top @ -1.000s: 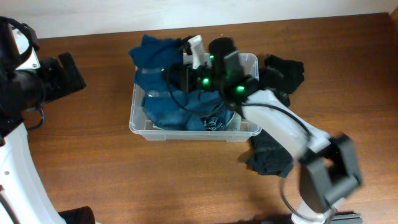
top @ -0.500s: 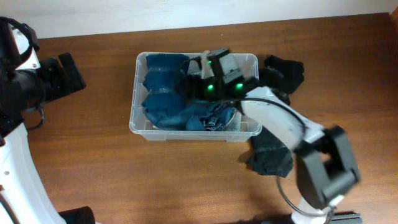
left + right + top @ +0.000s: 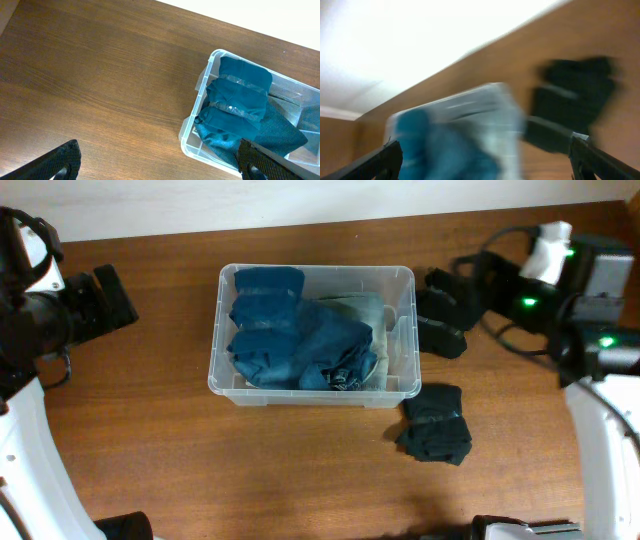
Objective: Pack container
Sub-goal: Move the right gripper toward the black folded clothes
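Note:
The clear plastic container (image 3: 315,270) stands mid-table, filled on its left and middle with folded blue clothes (image 3: 290,340); a pale cloth (image 3: 378,315) lies at its right end. My right gripper (image 3: 472,278) is open and holds nothing, off the container's right side above a heap of black clothes (image 3: 445,310). Its wrist view is blurred, with the container (image 3: 485,100) and the black clothes (image 3: 575,95) ahead of the open right gripper (image 3: 487,160). My left gripper (image 3: 105,300) is open at the far left, and in its wrist view the left gripper (image 3: 160,162) looks at the container's corner (image 3: 187,137) and the blue clothes (image 3: 240,100).
A second folded black garment (image 3: 435,425) lies on the wood in front of the container's right corner. The white wall (image 3: 300,200) runs along the table's back edge. Bare wood spreads between the left gripper and the container.
My right gripper opened, let go of the blue clothes inside the container and pulled back to the right. The blue garment that hung over the back-left rim now lies inside. The left arm stayed still.

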{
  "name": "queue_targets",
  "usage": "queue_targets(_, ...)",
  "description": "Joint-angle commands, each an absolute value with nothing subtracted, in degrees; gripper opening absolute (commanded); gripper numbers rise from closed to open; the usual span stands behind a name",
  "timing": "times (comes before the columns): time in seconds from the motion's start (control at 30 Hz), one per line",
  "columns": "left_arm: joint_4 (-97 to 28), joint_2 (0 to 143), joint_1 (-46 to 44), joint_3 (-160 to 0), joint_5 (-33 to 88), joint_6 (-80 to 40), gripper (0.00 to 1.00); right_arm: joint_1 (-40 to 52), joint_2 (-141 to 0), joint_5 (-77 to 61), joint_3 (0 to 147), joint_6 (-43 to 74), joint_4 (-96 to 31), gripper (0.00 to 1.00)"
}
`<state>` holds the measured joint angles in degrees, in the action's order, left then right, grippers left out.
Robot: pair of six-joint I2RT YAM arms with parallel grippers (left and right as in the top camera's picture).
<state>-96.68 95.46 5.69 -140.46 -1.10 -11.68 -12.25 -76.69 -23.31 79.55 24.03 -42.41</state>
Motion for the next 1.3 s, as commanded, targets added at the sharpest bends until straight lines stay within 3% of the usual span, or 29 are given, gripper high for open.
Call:
queue_targets(0.0, -96.68, 95.11, 5.96, -140.51, -1.50, -12.14, 0.99, -18.98, -83.90, -20.95, 79.31, 21.19, -45.30, 0.99)
queue_targets(0.3, -96.68, 95.11, 5.96, -140.51, -1.50, -12.14, 0.99, -21.71, -108.20, -32.16, 79.31, 17.34, -43.97, 0.99)
queue_targets(0.6, -96.68, 95.11, 5.96, -140.51, -1.50, -12.14, 0.99, -17.87, -118.58, -37.74, 79.31, 19.18, -34.54, 0.99)
queue_targets(0.7, -96.68, 95.11, 5.96, -140.51, -1.50, -12.14, 0.99, -16.01, -119.70, -37.65, 79.31, 19.31, -32.03, 0.85)
queue_targets(0.93, -96.68, 95.11, 5.96, -140.51, -1.52, -12.14, 0.99, -14.35, -119.13, -36.45, 79.55, 21.52, -31.51, 0.15)
queue_targets(1.1, -96.68, 95.11, 5.96, -140.51, -1.50, -12.14, 0.99, -15.05, -113.56, -36.45, 79.79, 21.41, -36.42, 0.08)
queue_targets(1.27, -96.68, 95.11, 5.96, -140.51, -1.50, -12.14, 0.99, -14.28, -97.54, -36.47, 79.81, 17.96, -40.45, 0.06)
